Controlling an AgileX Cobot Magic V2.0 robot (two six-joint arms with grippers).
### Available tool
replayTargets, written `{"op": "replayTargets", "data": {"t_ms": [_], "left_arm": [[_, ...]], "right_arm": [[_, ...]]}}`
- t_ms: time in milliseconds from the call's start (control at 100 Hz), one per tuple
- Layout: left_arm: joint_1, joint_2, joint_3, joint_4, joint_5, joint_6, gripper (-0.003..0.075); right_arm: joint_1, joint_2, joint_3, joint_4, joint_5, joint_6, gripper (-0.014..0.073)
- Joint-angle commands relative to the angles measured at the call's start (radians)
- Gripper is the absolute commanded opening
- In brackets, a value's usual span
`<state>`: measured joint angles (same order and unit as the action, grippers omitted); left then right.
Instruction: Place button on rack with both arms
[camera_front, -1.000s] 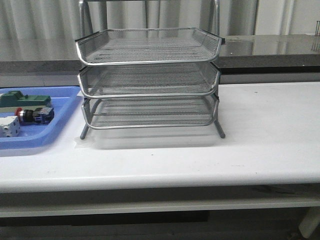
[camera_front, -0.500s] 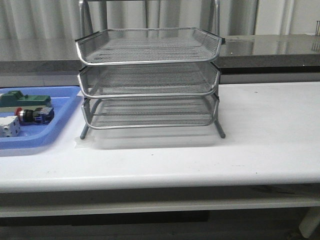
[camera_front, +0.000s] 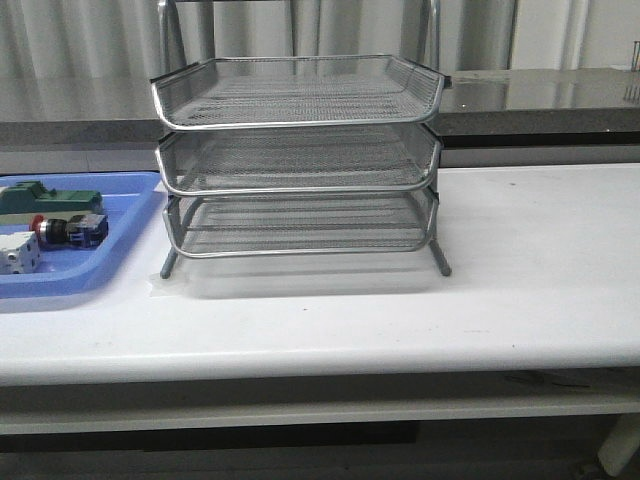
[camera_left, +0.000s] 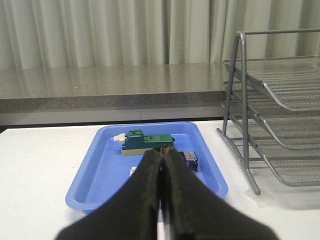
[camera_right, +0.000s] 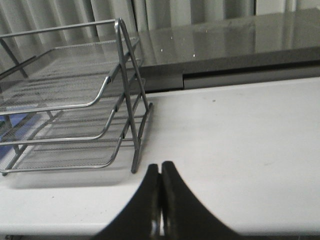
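Note:
The button (camera_front: 66, 231), with a red cap and a blue rear block, lies on its side in the blue tray (camera_front: 120, 255) at the left. In the left wrist view only its blue end (camera_left: 190, 160) shows past my fingers. The rack (camera_front: 298, 160) is a three-tier silver wire-mesh stack in the middle of the table, and its frame leg (camera_right: 136, 145) shows in the right wrist view. My left gripper (camera_left: 163, 150) is shut and empty, held back from the tray. My right gripper (camera_right: 160, 166) is shut and empty over bare table beside the rack. Neither arm shows in the front view.
In the blue tray (camera_left: 100, 170) lie a green-and-grey block (camera_front: 48, 199) and a white cube-like block (camera_front: 18, 253). A dark counter ledge (camera_front: 540, 110) runs behind the white table (camera_front: 520, 290). Curtains hang at the back.

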<state>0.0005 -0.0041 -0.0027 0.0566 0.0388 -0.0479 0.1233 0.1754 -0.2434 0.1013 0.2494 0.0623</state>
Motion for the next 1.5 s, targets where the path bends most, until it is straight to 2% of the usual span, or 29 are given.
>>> {"op": "replayTargets", "data": {"t_ms": [0, 250, 420, 600, 720, 890, 960, 1220, 1490], "left_arm": [[0.001, -0.032, 0.055, -0.002, -0.083, -0.009, -0.0021], [0.001, -0.032, 0.055, -0.002, -0.083, -0.009, -0.0021], [0.001, -0.032, 0.055, -0.002, -0.083, -0.009, -0.0021], [0.001, -0.032, 0.055, -0.002, -0.083, -0.009, -0.0021], [0.001, -0.032, 0.055, -0.002, -0.083, -0.009, -0.0021], [0.001, -0.032, 0.055, -0.002, -0.083, -0.009, -0.0021], [0.001, -0.032, 0.055, -0.002, -0.083, -0.009, -0.0021], [0.001, -0.032, 0.055, -0.002, -0.083, -0.009, -0.0021], [0.001, -0.032, 0.055, -0.002, -0.083, -0.009, -0.0021]], "right_arm": [[-0.007, 0.119, -0.114, 0.008, 0.022, -0.001, -0.0057], [-0.007, 0.431, -0.325, 0.031, 0.168, -0.001, -0.0057], [-0.007, 0.605, -0.393, 0.083, 0.164, -0.001, -0.0057], [-0.006, 0.759, -0.407, 0.222, 0.116, -0.002, -0.0052], [0.006, 0.837, -0.407, 0.293, 0.106, -0.002, 0.0043], [0.051, 0.911, -0.407, 0.401, 0.044, -0.002, 0.0323], [0.07, 0.935, -0.407, 0.452, 0.006, -0.002, 0.0393], [0.11, 1.051, -0.412, 0.624, -0.128, -0.002, 0.0402], [0.148, 1.179, -0.502, 0.648, -0.133, -0.002, 0.0402]]}}
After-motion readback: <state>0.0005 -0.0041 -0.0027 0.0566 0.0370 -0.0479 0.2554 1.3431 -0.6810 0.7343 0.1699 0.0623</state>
